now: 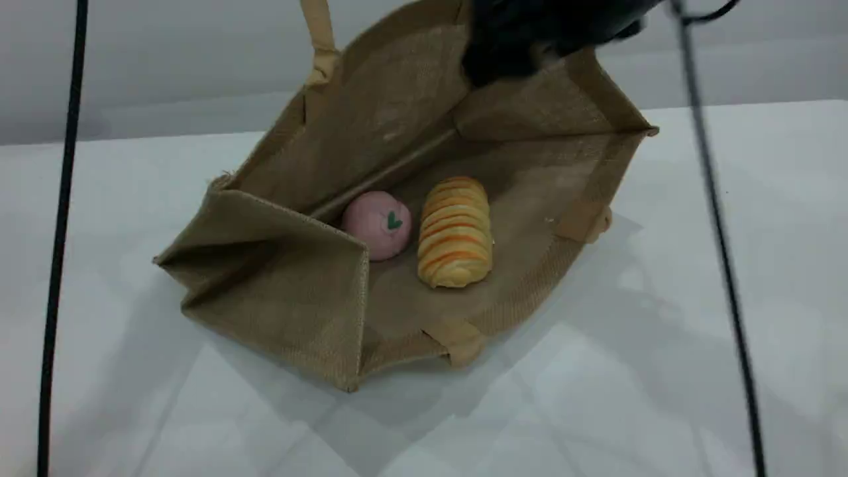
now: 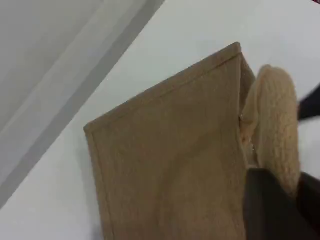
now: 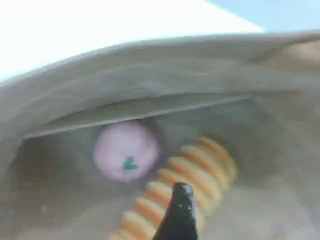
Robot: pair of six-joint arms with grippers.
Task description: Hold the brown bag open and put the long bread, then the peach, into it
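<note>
We read the bag as light, coarse jute, stiff enough to hold a crease yet floppy at the mouth, so we judge the best hold to be its rim or a handle, not a side wall. It lies on the worktop in the middle of the frame, mouth gaping toward us, with the peach and the bread side by side inside, just beside each other; both look soft and light, and the round peach could roll. The left wrist view alone shows the left gripper at lower right, jaws clenched on the bag's handle loop. The right wrist view shows the right gripper, jaws released and holding nothing, its dark tip over the bread with the peach at its left. The scene view shows the right gripper only as a dark mass at the top edge.
</note>
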